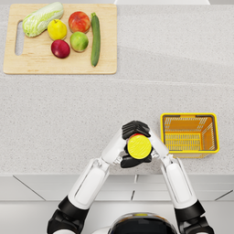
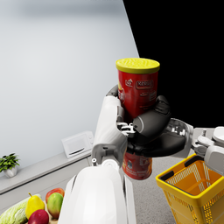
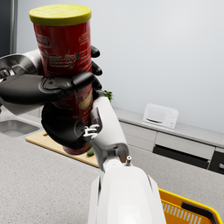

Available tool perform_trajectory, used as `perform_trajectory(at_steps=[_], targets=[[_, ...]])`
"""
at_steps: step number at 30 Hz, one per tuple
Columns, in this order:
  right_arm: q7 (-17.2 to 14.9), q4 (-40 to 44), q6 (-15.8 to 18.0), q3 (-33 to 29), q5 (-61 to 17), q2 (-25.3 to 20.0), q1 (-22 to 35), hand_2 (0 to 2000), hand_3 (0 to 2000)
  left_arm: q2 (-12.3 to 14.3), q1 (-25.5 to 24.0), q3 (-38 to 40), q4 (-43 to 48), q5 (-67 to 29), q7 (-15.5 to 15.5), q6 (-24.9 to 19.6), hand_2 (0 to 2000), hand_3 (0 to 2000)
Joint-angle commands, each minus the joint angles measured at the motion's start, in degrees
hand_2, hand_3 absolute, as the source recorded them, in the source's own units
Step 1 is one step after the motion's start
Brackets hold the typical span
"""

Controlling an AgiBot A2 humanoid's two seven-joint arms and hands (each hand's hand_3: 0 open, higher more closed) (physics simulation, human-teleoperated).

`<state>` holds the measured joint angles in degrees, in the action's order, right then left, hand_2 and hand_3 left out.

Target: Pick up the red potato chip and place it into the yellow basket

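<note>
The red potato chip can with a yellow lid (image 1: pixel 139 146) stands upright in the air over the counter's near edge, gripped by both hands. My left hand (image 1: pixel 128 161) and right hand (image 1: pixel 141 129) wrap dark fingers around its body from opposite sides. The left wrist view shows the can (image 2: pixel 138 92) with my left hand (image 2: pixel 114 114) behind it and my right hand (image 2: pixel 153 127) across its front. In the right wrist view the can (image 3: pixel 61 48) is held by my right hand (image 3: pixel 65 127) low and my left hand (image 3: pixel 39 87) higher. The yellow basket (image 1: pixel 189 115) stands just right of the can, with nothing in it.
A wooden cutting board (image 1: pixel 27 64) lies at the far left with a cabbage (image 1: pixel 42 18), a pear (image 1: pixel 57 29), apples (image 1: pixel 78 21) and a cucumber (image 1: pixel 95 39). A speckled grey counter (image 1: pixel 68 119) spreads between the board and the basket.
</note>
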<state>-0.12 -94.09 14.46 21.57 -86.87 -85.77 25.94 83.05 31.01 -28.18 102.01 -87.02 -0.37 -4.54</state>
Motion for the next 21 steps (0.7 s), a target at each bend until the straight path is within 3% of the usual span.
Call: perform_trajectory(at_steps=[1, 5, 9, 14, 15, 18, 21], targets=[[-0.19, -0.31, 0.08, 1.29, 0.04, -0.98, 1.63, 2000, 2000, -0.02, 0.03, -0.72, 2.23, 0.04, 0.11, 1.63, 0, 1347], [0.03, 0.08, -0.84, -5.73, 0.09, -2.31, 4.05, 2000, 2000, -0.85, -1.41, 9.05, 9.52, 0.20, 0.32, 3.81, 0, 40], [0.31, -1.94, -3.34, -17.69, 0.10, -2.96, 7.39, 2000, 2000, 0.08, 0.95, 26.29, 9.43, 0.27, 0.36, 4.35, 0, 0], [0.29, -1.75, -3.63, -28.87, 0.16, -1.48, 9.24, 2000, 2000, -0.88, 2.19, 34.78, 5.05, 0.33, 0.37, 4.51, 0, 0], [-0.82, -1.16, -3.57, -30.03, 0.16, -1.32, 9.25, 2000, 2000, -0.73, 1.95, 35.23, 4.42, 0.34, 0.37, 4.52, 0, 0], [-11.42, -0.32, -3.48, -31.23, 0.18, -1.50, 7.75, 2000, 2000, -0.72, 1.62, 36.06, 2.51, 0.35, 0.37, 4.54, 0, 0], [-16.54, -0.29, -3.71, -30.60, 0.19, -2.34, 2.32, 2000, 2000, -0.77, 1.63, 36.76, 1.45, 0.36, 0.37, 4.54, 0, 0]])
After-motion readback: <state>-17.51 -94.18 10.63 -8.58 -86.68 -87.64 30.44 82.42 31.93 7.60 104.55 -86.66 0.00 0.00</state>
